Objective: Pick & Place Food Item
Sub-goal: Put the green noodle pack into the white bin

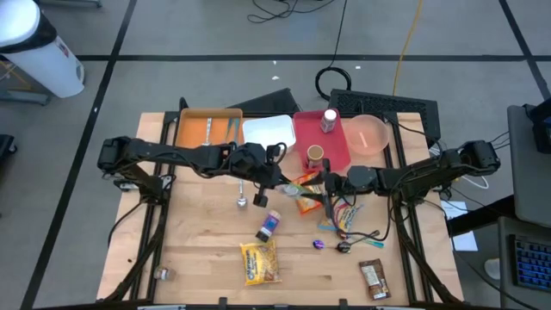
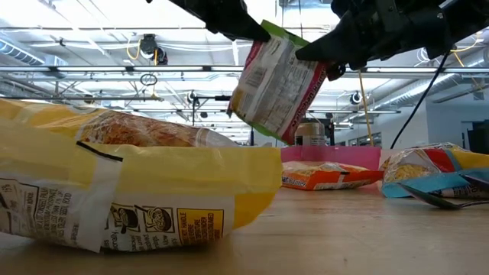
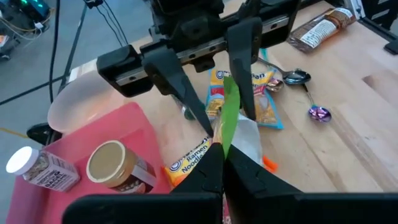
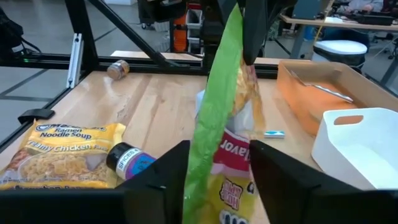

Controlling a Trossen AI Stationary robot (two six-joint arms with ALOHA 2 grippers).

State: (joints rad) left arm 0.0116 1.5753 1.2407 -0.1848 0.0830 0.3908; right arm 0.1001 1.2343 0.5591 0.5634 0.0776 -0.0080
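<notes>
A noodle packet [image 2: 276, 84] with a green edge and a yellow, white and red print hangs in the air over the table's middle [image 1: 301, 180]. My left gripper [image 1: 275, 176] reaches in from the table's left and is shut on it. My right gripper [image 1: 331, 182] comes from the table's right. Its fingers stand on either side of the same packet [image 4: 227, 155], not yet closed on it. The low view shows both grippers at the packet's top, the left [image 2: 248, 30] and the right [image 2: 321, 52]. My left gripper pinches the packet's green edge [image 3: 229, 127] between its two fingers, slanting down from the table's left. The packet hangs below the fingers, tilted and clear of the table. My right gripper has the packet's upper right corner [image 2: 312, 65] between its two fingers [image 4: 161, 177], coming nearly level from the table's right. The packet does not fill the gap between them.
A pink tray [image 1: 337, 153] with a jar and a bottle, a white bin [image 1: 267, 131], an orange tray [image 1: 207, 127] and a pink bowl [image 1: 368, 133] line the far side. Loose on the table lie a yellow ramen pack [image 1: 260, 261], a spice bottle [image 1: 269, 226], a snack bar [image 1: 374, 278] and spoons.
</notes>
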